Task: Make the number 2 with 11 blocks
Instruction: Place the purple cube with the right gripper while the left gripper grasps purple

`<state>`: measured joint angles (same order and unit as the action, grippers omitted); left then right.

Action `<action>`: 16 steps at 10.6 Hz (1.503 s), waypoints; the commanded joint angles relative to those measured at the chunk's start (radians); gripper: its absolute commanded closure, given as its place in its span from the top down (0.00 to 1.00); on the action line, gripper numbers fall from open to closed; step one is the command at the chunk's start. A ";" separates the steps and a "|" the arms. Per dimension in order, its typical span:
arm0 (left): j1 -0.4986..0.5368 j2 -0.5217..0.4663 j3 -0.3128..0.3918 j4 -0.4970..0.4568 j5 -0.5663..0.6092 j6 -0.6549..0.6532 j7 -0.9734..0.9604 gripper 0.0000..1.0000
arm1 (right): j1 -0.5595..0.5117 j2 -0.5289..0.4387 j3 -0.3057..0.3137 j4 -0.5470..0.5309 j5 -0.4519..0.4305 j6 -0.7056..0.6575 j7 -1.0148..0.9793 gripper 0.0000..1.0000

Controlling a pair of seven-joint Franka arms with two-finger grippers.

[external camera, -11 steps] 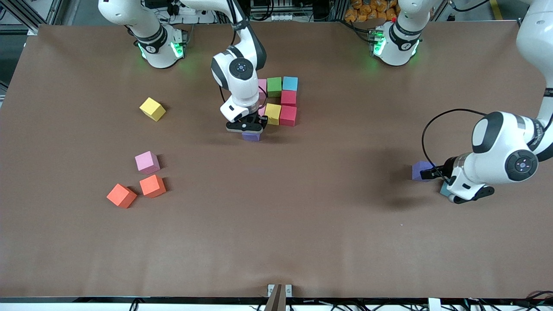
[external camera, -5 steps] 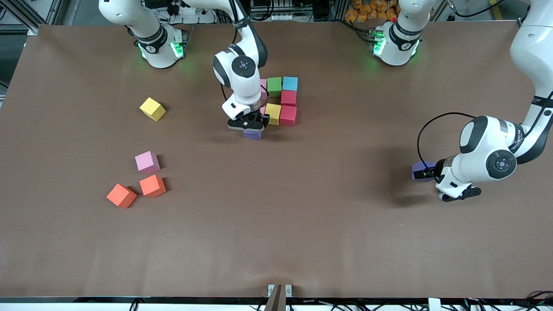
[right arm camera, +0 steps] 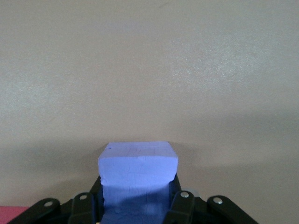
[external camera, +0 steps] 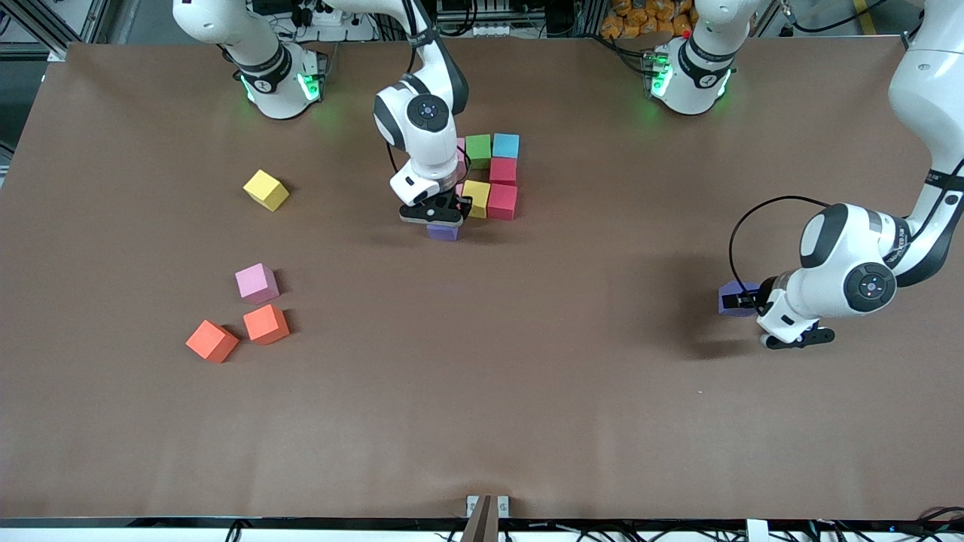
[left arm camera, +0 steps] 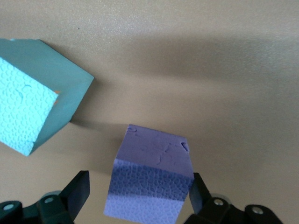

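The partly built number 2 (external camera: 489, 177) is a cluster of touching blocks: green (external camera: 478, 150), light blue (external camera: 505, 145), two red (external camera: 503, 171) and yellow (external camera: 475, 198), with pink partly hidden by the right arm. My right gripper (external camera: 433, 217) (right arm camera: 138, 198) is shut on a purple block (external camera: 443, 232) (right arm camera: 138, 170), low beside the yellow block. At the left arm's end, my left gripper (external camera: 745, 301) (left arm camera: 138, 193) stands open astride another purple block (external camera: 727, 296) (left arm camera: 152, 179) on the table, with a gap at one finger. A light blue block (left arm camera: 32, 107) lies close by.
Toward the right arm's end lie loose blocks: a yellow one (external camera: 266, 190), a pink one (external camera: 257, 283) and two orange ones (external camera: 266, 324) (external camera: 212, 341). The brown table (external camera: 482, 391) stretches bare toward the front camera.
My right gripper has carried its purple block slightly closer to the cluster. My left arm has shifted toward the other purple block, its fingers have narrowed, and the wrist now covers the light blue block.
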<state>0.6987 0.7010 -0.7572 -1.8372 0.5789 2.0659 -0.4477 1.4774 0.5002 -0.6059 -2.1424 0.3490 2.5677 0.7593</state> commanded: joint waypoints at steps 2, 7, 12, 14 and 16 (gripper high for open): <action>0.009 0.009 -0.007 -0.010 0.041 0.016 0.015 0.63 | 0.020 -0.003 -0.020 -0.014 -0.001 0.002 0.023 0.63; -0.010 -0.002 -0.014 -0.001 0.021 0.013 -0.014 0.43 | -0.006 -0.014 -0.023 0.004 0.010 -0.007 0.031 0.96; -0.113 -0.003 -0.083 0.012 -0.003 0.002 -0.288 0.43 | -0.064 -0.022 -0.119 0.090 0.010 -0.136 -0.151 1.00; -0.212 0.000 -0.090 0.059 -0.081 -0.003 -0.322 0.43 | -0.194 -0.063 -0.129 0.090 0.011 -0.142 -0.445 1.00; -0.356 0.005 -0.071 0.129 -0.123 -0.030 -0.432 0.43 | -0.294 -0.087 -0.130 0.091 0.011 -0.162 -0.648 1.00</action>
<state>0.4458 0.7107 -0.8524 -1.7704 0.4850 2.0742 -0.8110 1.2381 0.4629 -0.7477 -2.0423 0.3517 2.4320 0.2311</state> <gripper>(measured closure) 0.445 0.000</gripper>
